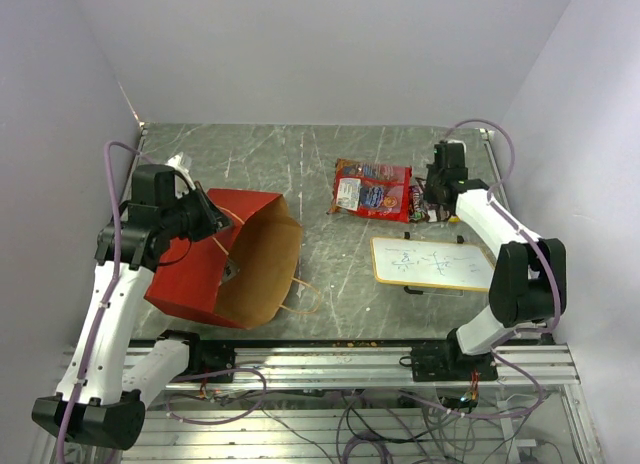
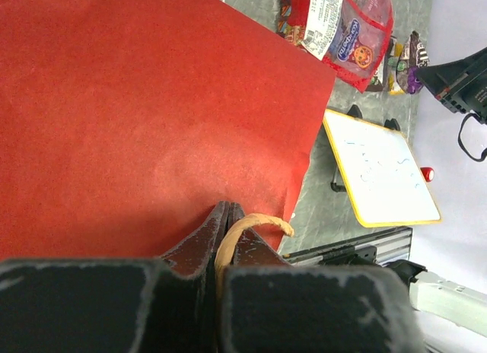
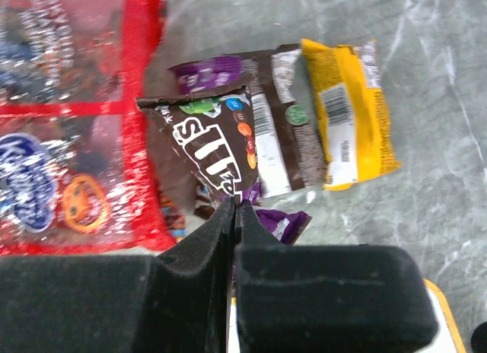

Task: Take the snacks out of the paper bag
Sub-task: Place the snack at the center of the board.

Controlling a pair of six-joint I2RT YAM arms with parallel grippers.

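The right pincer (image 3: 234,210) is clamped on the lower tip of a brown packet (image 3: 209,151), which stands tilted over the other snacks. The left pincer (image 2: 226,216) is closed on one handle (image 2: 253,222) of the paper bag (image 1: 190,274), its jaws pressed flat with the loop sticking out between them.

The step looks like setting this packet down among the snacks already out. To do it well, I judge, lower it until it lies flat before parting the jaws, so that it does not flip onto its neighbours. The left arm should hold the handle steady so the mouth stays wide.

Under the brown packet lie a purple packet (image 3: 209,68) and a yellow packet (image 3: 346,113), touching each other. A large red bag (image 1: 372,189) with a white label lies just beside them, on the side nearer the paper bag. All sit on the desk (image 1: 260,154), well apart from the paper bag, beyond its mouth.

The paper bag lies on its side, red outside, brown kraft inside, gaping open. A dark spot shows deep inside; whether it is a snack I cannot tell. The white board (image 1: 432,262) lies across from the mouth.
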